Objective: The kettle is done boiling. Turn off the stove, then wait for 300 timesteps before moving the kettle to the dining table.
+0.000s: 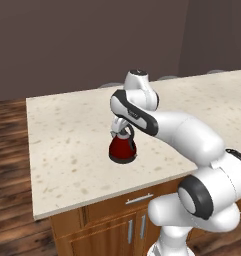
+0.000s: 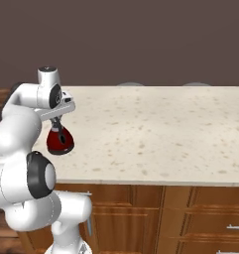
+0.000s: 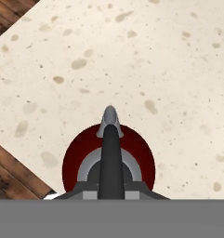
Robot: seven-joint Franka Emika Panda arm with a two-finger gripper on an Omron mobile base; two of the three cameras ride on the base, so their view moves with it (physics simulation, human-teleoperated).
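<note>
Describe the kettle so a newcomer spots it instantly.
Find the long beige speckled table on wooden cabinets. Near its front edge, under the white arm's pincer, is the kettle: a small red cone with grey lid, dark arched handle and short spout, the only object on the top.

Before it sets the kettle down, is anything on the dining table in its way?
Nothing visible: the gripper holds the kettle by its handle over bare dining table near the edge.
</note>
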